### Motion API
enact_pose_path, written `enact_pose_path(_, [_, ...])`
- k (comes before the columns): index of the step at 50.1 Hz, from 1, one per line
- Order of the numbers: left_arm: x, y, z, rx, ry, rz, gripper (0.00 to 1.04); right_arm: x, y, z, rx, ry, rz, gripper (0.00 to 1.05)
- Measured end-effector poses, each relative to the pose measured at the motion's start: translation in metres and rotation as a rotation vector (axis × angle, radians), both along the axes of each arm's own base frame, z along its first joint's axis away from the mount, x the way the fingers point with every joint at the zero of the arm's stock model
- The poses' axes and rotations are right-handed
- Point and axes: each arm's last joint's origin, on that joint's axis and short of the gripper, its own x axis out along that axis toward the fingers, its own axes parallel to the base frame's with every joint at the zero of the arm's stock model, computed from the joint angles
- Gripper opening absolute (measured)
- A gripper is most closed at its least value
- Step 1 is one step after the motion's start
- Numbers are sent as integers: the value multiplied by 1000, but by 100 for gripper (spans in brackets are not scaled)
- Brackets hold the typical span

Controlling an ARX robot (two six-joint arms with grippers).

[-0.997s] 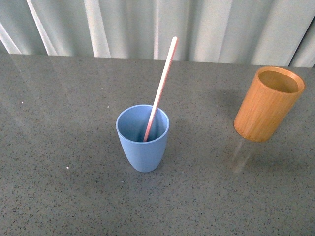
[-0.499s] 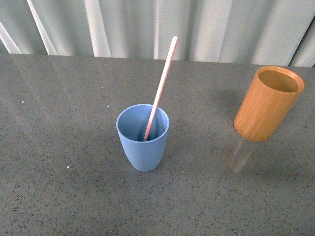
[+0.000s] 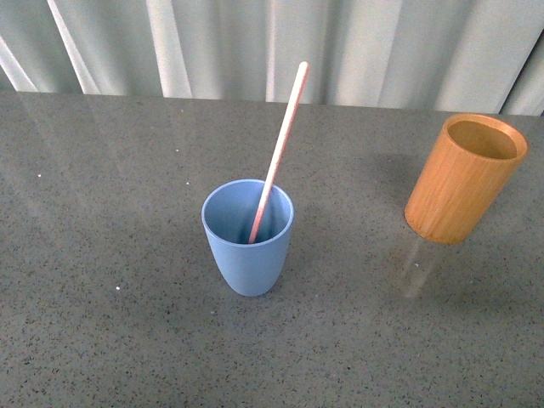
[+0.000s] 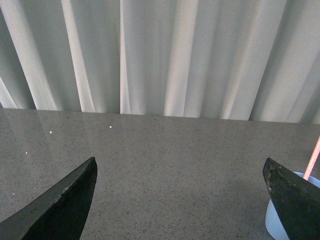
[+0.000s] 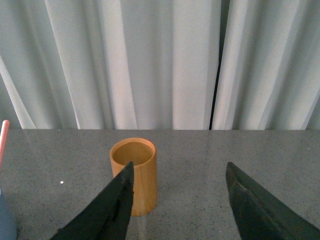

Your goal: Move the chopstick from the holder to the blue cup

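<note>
The pale pink chopstick (image 3: 280, 144) stands tilted inside the light-blue cup (image 3: 247, 242) at the middle of the table, its top leaning to the right. The orange-brown holder (image 3: 463, 180) stands to the right and looks empty. Neither arm shows in the front view. My left gripper (image 4: 180, 167) is open and empty, with the blue cup (image 4: 278, 220) and the chopstick (image 4: 313, 157) behind one finger. My right gripper (image 5: 179, 170) is open and empty, with the holder (image 5: 134, 172) beyond it, partly behind one finger; the cup (image 5: 6, 222) and the chopstick (image 5: 3, 140) sit at that picture's edge.
The grey speckled table (image 3: 102, 323) carries only the cup and the holder. Pale curtains (image 3: 272, 42) hang along its far edge.
</note>
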Motion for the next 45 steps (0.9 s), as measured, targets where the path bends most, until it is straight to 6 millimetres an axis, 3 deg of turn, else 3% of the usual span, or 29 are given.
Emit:
enact_pose_path(3, [0, 0, 0, 0, 0, 0, 98, 0, 0, 0, 0, 0, 0, 67])
enact_pose_path(13, [0, 0, 0, 0, 0, 0, 98, 0, 0, 0, 1, 0, 0, 96])
enact_pose_path(45, [0, 0, 0, 0, 0, 0, 98, 0, 0, 0, 1, 0, 0, 95])
